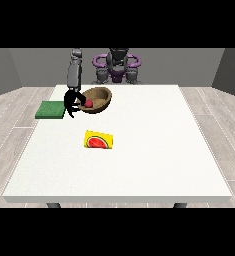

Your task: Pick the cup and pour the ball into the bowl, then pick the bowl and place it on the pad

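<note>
Robot hand (70, 103) at view's left curled on bowl (100, 99) rim; bowl tilted, red ball (88, 103) inside, green pad (50, 110) just beside.

You see even, soft light from overhead on the white table (139, 165); faint shadows sit close under the bowl (97, 99) and the far-left pad (50, 109). No glare shows.

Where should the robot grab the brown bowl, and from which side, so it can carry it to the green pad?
Probably by the rim. The bowl is wide and open on top, so its thin edge suits a pinch. The side nearest the green pad looks best: the hand at the view's left is already at that edge, and the red ball lies inside, out of the way.
</note>
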`<move>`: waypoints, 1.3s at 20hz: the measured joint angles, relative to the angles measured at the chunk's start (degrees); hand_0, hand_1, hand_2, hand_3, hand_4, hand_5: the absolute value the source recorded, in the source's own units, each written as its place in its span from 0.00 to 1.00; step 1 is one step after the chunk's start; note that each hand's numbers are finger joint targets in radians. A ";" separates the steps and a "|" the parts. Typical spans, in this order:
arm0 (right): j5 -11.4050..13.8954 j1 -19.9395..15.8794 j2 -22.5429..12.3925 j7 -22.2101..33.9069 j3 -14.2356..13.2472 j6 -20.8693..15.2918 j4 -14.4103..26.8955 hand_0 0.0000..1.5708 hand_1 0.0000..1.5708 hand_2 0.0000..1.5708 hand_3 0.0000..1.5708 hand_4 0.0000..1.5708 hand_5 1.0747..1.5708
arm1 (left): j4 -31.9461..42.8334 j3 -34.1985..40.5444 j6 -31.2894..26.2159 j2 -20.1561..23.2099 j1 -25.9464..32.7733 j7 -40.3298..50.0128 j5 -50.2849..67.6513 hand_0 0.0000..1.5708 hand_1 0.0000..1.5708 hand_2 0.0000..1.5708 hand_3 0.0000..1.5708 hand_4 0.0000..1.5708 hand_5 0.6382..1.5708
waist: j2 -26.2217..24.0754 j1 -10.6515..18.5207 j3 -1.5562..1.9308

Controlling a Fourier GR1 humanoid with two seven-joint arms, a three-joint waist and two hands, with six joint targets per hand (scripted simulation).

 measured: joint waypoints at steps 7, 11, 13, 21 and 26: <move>4.16 -2.05 -8.83 19.48 4.35 -2.17 -1.70 1.00 1.00 1.00 0.62 0.67 0.97 | 6.08 1.65 -2.12 1.60 4.16 -2.13 -0.69 0.00 0.00 0.00 0.00 0.76 0.97 | -4.31 -3.37 1.06; 5.94 -4.63 -14.09 28.23 6.04 -0.35 -3.13 1.00 1.00 1.00 0.46 0.67 0.98 | 9.76 3.20 -2.70 3.66 6.16 -4.59 -1.49 0.00 0.00 0.00 0.00 0.77 0.97 | -5.39 -6.59 1.22; 6.77 -5.50 -16.61 31.70 6.87 1.16 -4.00 1.00 1.00 1.00 0.43 0.69 0.99 | 10.98 3.46 -2.67 3.77 7.63 -5.93 -2.12 0.00 0.00 0.00 0.00 0.77 0.97 | -6.43 -7.92 1.26; 5.47 -6.64 -23.83 36.90 4.35 7.16 -5.05 1.00 1.00 1.00 0.43 0.68 0.99 | 12.65 3.70 -2.15 4.36 11.15 -10.00 -3.10 0.00 0.00 0.00 0.00 0.77 0.97 | -6.94 -10.44 1.37; 4.30 -7.19 -26.79 35.07 1.92 10.00 -4.51 1.00 1.00 1.00 0.29 0.71 0.99 | 15.34 5.31 -4.05 7.40 11.04 -13.24 -2.05 0.00 0.00 0.00 0.00 0.77 0.98 | -3.18 -10.67 1.40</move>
